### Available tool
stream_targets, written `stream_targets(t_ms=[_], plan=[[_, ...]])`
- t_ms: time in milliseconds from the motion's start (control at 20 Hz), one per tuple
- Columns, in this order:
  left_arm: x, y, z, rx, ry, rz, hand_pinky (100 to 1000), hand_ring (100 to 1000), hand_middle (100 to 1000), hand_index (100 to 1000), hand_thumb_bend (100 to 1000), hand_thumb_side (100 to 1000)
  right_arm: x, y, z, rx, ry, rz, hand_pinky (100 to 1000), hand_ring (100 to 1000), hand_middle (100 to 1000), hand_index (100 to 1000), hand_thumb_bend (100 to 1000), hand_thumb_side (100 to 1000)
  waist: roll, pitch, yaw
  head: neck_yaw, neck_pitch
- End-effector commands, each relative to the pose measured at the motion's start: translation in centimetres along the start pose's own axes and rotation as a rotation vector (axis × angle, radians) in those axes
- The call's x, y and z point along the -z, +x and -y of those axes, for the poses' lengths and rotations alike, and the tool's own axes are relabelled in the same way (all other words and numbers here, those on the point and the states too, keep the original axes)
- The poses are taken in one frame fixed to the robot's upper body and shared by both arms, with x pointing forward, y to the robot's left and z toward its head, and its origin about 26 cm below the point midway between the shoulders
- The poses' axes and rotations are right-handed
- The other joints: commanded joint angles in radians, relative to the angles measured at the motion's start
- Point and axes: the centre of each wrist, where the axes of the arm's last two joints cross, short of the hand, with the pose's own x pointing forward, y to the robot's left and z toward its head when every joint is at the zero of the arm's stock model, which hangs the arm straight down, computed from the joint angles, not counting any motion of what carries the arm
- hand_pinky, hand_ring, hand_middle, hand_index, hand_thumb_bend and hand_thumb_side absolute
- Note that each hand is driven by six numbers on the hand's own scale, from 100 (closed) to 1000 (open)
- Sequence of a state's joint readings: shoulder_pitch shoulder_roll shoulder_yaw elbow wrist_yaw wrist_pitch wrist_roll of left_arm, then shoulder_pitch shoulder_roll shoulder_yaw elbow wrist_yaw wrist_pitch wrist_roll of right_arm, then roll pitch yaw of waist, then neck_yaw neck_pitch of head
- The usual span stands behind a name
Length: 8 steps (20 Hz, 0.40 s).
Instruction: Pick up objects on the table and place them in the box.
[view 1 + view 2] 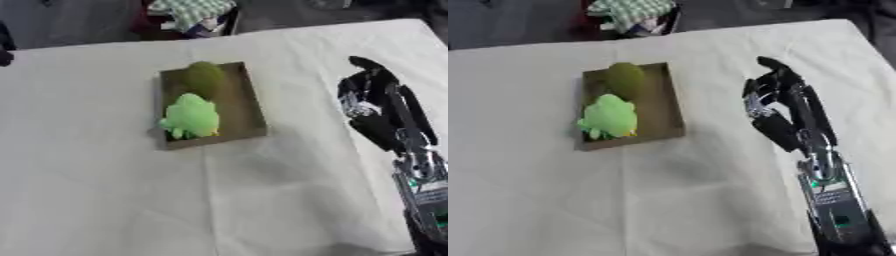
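Box (248, 107), a shallow brown cardboard one, sits near the middle of the white-covered table (105, 190). Inside it lie a bright green plush toy (190, 117) at the near end and a darker olive-green round thing (205, 77) at the far end, touching each other. Right hand (776, 102) hovers to the right of the box, well apart from it, fingers relaxed and holding nothing.

The box (247, 107) on the table (105, 190) holds 2 objects, toy (191, 116) before fruit (204, 77).
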State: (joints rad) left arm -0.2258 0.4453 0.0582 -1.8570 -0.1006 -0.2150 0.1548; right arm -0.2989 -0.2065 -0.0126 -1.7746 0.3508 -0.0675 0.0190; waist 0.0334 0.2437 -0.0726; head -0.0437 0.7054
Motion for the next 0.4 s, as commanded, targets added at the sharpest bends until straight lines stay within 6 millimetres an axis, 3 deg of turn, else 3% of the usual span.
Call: stream_targets(t_ms=[50,400], plan=[[-0.5,0.1,-0.2,-0.004,0.039,-0.011,609,581,624,833,101,778,0.3,0.7,0.9,-0.014,-0.023,0.031,510,574,575,897,100,572,0.000,-0.016,0.003,0.011,0.017],[-2.6,-1.7,1.3,-0.042,0.077,-0.126,601,571,614,828,100,823,0.3,0.7,0.8,-0.007,-0.026,0.030,508,572,572,895,100,573,0.001,-0.015,0.003,0.046,0.043]])
